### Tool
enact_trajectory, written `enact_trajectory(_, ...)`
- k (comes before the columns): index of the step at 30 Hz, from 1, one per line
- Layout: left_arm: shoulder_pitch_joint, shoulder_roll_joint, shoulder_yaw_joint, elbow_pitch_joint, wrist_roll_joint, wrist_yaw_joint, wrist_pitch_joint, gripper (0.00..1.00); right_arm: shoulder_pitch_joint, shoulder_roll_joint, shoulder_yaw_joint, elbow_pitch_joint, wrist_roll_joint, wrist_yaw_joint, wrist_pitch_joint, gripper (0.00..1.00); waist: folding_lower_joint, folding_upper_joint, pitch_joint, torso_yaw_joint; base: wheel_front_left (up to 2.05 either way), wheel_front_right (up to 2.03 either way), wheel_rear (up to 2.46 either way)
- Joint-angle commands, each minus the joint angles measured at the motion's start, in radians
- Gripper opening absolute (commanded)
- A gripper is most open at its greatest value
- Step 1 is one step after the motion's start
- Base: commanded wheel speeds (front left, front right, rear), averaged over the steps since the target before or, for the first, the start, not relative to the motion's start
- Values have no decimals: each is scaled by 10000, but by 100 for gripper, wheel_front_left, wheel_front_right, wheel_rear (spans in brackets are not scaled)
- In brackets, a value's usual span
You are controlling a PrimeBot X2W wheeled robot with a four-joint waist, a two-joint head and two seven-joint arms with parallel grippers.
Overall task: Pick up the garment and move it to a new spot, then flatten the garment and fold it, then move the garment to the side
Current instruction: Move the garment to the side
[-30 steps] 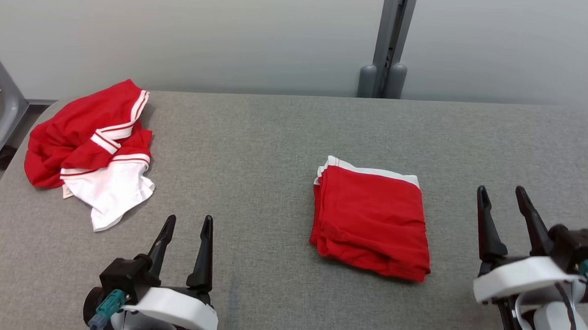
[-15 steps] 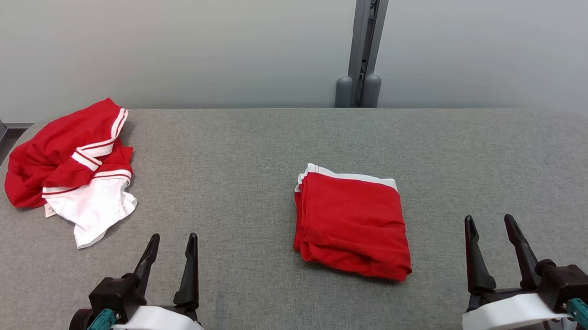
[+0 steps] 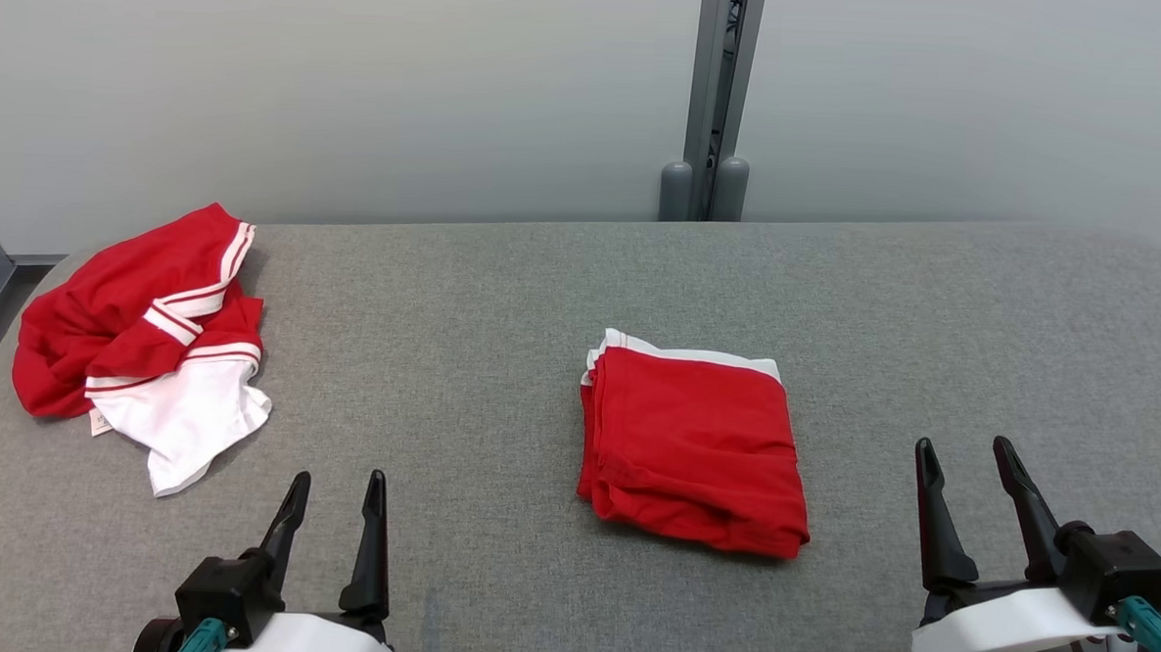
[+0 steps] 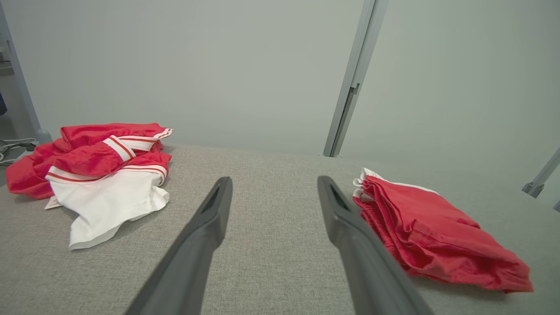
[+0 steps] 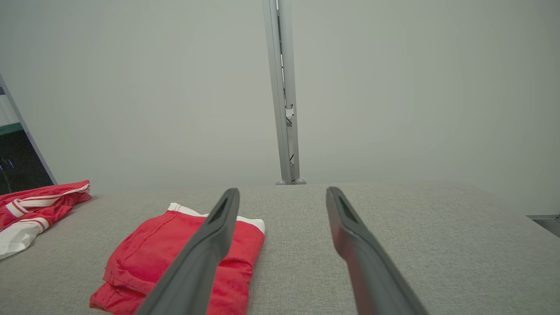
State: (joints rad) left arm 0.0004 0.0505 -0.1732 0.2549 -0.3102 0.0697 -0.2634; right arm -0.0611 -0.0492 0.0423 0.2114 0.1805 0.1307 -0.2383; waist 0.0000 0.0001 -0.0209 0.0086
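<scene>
From the head view, a folded red garment (image 3: 693, 449) with a white edge along its far side lies flat near the middle of the grey table (image 3: 504, 293). A crumpled red-and-white garment (image 3: 139, 336) sits in a heap at the table's far left corner, well apart from it. The left gripper (image 3: 339, 475) hovers at the lower left and the right gripper (image 3: 962, 444) at the lower right, both with fingers spread and nothing between them. The folded piece lies between the two, nearer the right one, and touches neither.

In the left wrist view, the left gripper (image 4: 274, 179) points over bare tabletop – the heap (image 4: 96, 166) is off to its left, the folded garment (image 4: 428, 232) to its right.

In the right wrist view, the right gripper (image 5: 282, 190) stands wide and empty above the table; its left finger crosses in front of the folded garment (image 5: 148, 253). A grey post (image 5: 284, 87) rises behind the far edge.
</scene>
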Motion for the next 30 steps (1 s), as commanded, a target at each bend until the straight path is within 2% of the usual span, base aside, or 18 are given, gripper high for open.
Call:
enact_trajectory(1, 103, 32, 50, -25, 24, -40, -18, 100, 67, -32, -19, 20, 54, 2, -15, 100, 0, -1, -4, 3, 0, 0, 0)
enact_trajectory(9, 85, 26, 34, -25, 45, -64, -18, 100, 20, -31, -92, 18, 48, 2, 42, 100, 0, -1, 14, 38, 0, 0, 0)
enact_trajectory(13, 28, 24, 8, -5, 29, -44, -18, 100, -119, -33, -204, 186, -7, 2, 439, 100, 0, -1, 48, 95, 0, 0, 0)
enact_trajectory(19, -113, 22, -36, 25, -10, -58, -18, 100, -685, -37, -593, 567, 208, 2, 1851, 100, 0, -1, 169, 281, 0, 0, 0)
enact_trajectory(22, -192, 20, -87, 42, -40, -64, -18, 100, -1126, -272, -460, 838, 507, 3, 2830, 100, 0, -1, 297, 420, 0, 0, 0)
enact_trajectory(30, -512, 25, -247, 62, -169, -74, -18, 100, -2591, -1530, 598, 1573, 2612, 3, 5606, 100, 0, -1, 835, 922, 0, 0, 0)
